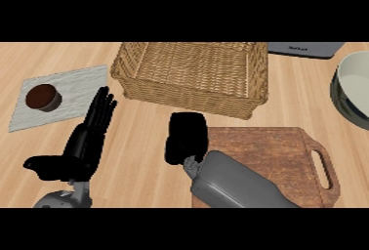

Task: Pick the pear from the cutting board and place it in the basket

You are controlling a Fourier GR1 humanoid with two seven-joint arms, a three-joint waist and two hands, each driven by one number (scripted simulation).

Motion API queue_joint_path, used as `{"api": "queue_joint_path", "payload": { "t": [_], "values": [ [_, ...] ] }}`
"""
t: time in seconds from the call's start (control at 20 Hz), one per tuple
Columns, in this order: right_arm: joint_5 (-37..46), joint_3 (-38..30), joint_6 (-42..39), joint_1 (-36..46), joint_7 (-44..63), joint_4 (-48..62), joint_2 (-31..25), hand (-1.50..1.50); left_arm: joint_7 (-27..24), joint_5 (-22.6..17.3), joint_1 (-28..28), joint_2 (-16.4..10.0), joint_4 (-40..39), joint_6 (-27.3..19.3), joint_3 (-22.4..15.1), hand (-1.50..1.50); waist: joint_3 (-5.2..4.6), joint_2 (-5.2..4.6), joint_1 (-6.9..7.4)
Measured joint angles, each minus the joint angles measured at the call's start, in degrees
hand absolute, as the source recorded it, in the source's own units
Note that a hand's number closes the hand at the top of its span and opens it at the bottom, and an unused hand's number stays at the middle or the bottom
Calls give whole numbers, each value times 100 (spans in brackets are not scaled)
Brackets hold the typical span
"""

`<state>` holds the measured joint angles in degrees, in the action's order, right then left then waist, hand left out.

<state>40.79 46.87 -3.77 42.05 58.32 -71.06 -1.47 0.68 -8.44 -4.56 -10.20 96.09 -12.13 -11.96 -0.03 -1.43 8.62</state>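
Observation:
The wicker basket stands at the back centre with nothing showing inside it. The brown cutting board lies at the front right, handle slot to the right, and its top is bare. My right hand is over the board's left edge, just in front of the basket's near wall, with its fingers curled downward. The pear shows nowhere; the curled hand hides whatever it holds. My left hand rests open at the left, fingers straight and pointing away from me.
A white cloth at the far left carries a small dark brown cup. A large pale bowl sits at the right edge. A grey appliance lies behind the basket's right corner.

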Motion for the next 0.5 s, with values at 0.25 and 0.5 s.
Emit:
{"api": "queue_joint_path", "payload": {
  "t": [0.25, 0.5],
  "values": [
    [-57, 66, 1047, 545, 23, -6, 81, 150, 3, 19, -135, 57, -95, 56, -93, 0, 3, -11, 172],
    [-33, 50, 2108, 1163, 21, -147, 99, 150, -8, 52, -225, 102, -225, 55, -118, 0, -3, 27, 183]
  ]
}}
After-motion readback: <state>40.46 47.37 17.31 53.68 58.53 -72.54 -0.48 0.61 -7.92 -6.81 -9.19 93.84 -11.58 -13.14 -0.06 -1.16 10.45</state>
